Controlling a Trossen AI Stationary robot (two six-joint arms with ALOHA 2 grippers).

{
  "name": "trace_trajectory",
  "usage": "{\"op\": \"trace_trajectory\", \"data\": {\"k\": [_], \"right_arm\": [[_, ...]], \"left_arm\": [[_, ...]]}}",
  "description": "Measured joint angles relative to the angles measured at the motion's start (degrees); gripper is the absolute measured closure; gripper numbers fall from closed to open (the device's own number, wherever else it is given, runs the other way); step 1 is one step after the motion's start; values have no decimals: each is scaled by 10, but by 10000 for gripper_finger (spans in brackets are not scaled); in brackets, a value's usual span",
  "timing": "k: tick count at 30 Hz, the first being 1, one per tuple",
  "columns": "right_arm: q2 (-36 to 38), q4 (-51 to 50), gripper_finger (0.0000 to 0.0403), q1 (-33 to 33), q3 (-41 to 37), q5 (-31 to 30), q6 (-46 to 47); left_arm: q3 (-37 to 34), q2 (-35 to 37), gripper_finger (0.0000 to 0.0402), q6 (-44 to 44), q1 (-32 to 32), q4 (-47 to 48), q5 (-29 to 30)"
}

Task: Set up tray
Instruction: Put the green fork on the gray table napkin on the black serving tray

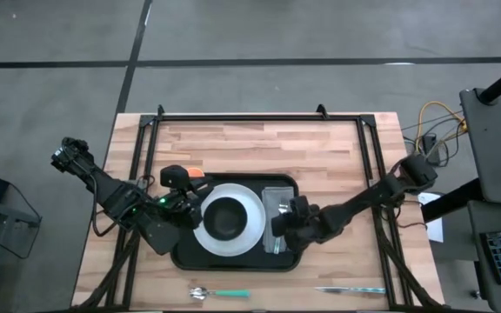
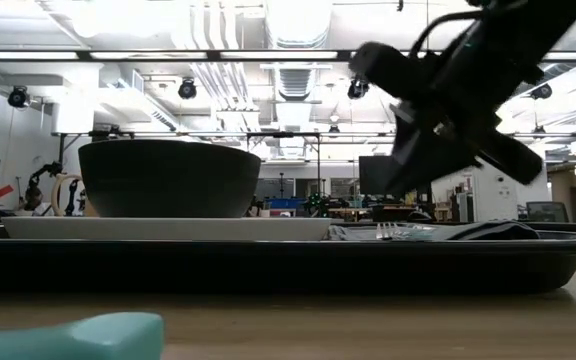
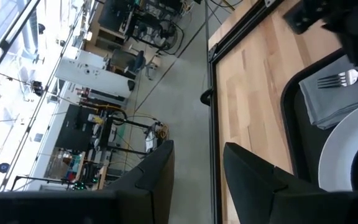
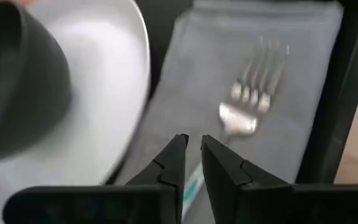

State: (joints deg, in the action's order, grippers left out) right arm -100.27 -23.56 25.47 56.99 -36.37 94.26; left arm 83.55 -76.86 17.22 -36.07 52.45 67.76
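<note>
A robotics lab or workshop: in the low view exposed ceiling ducts [image 2: 288, 45] and strip lights [image 2: 118, 55] run across the top, equipment benches [image 2: 298, 205] crowd the background, and cables [image 1: 437, 122] trail at the high view's right edge beside the wooden desk [image 1: 259, 143].

The room is bright. Long ceiling lights [image 2: 298, 55] shine white and glare in the low view. That makes the bowl [image 2: 168, 178] and the arm look like dark shapes. Up close, the teal handle [image 2: 68, 338] is fuzzy. From above, the light is soft and even, with faint shadows on the wooden table [image 1: 259, 143]. The fork [image 4: 250, 93] looks blurry in the right wrist view. Windows glow very white in the left wrist view
</note>
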Motion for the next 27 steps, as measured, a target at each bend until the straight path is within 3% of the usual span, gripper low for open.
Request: {"op": "trace_trajectory", "data": {"k": [7, 27], "right_arm": [[-49, 6, 392, 17, 0, 9, 40], [-59, -1, 394, 1, 7, 40, 22]], "left_arm": [[0, 0, 282, 2, 0, 0, -1], [0, 0, 282, 1, 0, 0, -1]]}}
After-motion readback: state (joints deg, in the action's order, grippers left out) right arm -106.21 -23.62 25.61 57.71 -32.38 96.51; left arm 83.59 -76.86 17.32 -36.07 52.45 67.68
